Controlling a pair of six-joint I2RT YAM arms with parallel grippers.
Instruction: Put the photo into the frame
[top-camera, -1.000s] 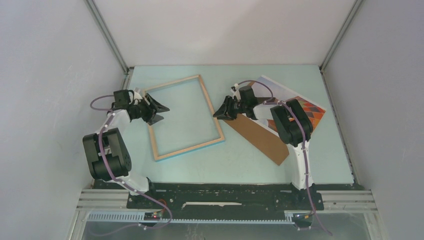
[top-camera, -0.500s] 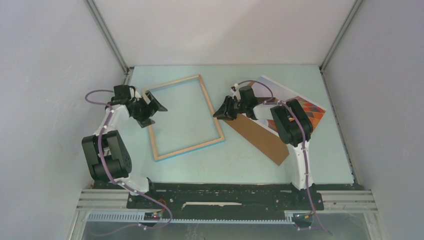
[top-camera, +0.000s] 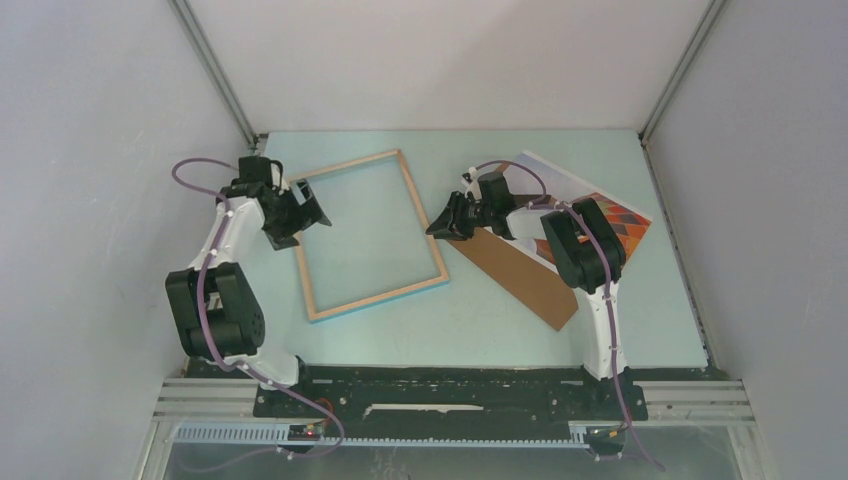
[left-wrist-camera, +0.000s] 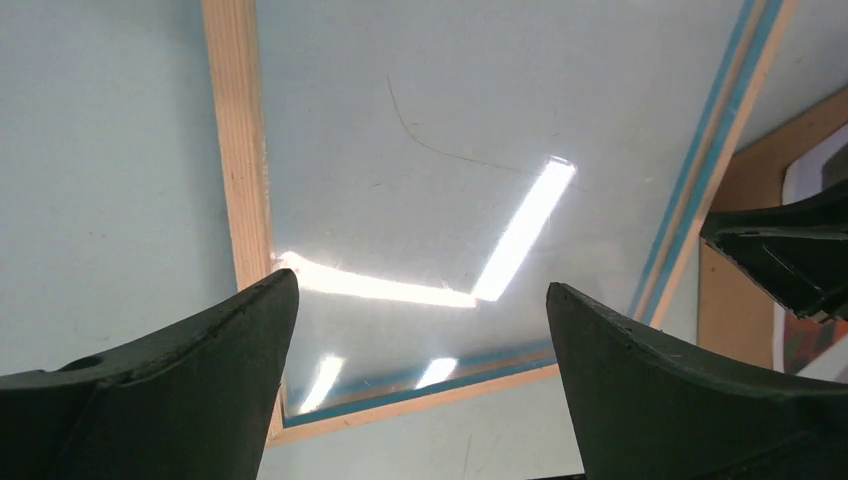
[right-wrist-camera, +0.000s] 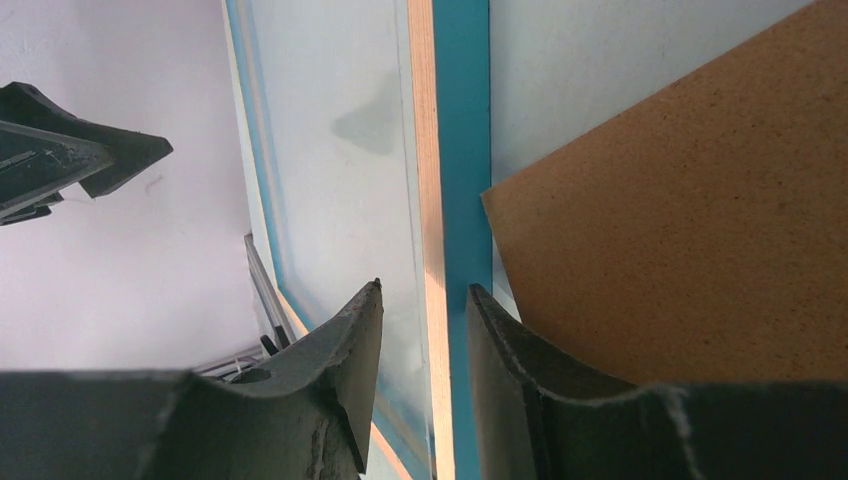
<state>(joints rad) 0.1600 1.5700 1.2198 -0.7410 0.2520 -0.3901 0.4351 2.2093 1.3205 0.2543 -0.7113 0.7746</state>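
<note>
Top view: the left gripper (top-camera: 305, 222) has come off the left rail of the frame (top-camera: 380, 299) and pulled back toward the far-left corner, with its jaws spread wide and nothing in them. I take that as the nudge on the frame being finished, so the frame is placed and the photo is next. The right gripper (top-camera: 440, 225) has not moved and sits at the frame's right rail. The photo (top-camera: 615, 222) lies far right, well apart from the left gripper and partly under the brown backing board (top-camera: 520, 275).

Left wrist view: the left gripper (left-wrist-camera: 420, 285) hangs released above the frame (left-wrist-camera: 235, 150), touching nothing, and the wooden left rail runs just left of centre. No photo lies inside the opening, so 0 of the insertion is done.

Right wrist view: the right gripper (right-wrist-camera: 425, 290) has 1 finger on each side of the right rail of the frame (right-wrist-camera: 460, 150). I read that as clamped on the rail. The backing board (right-wrist-camera: 680, 220) lies just right of it.
</note>
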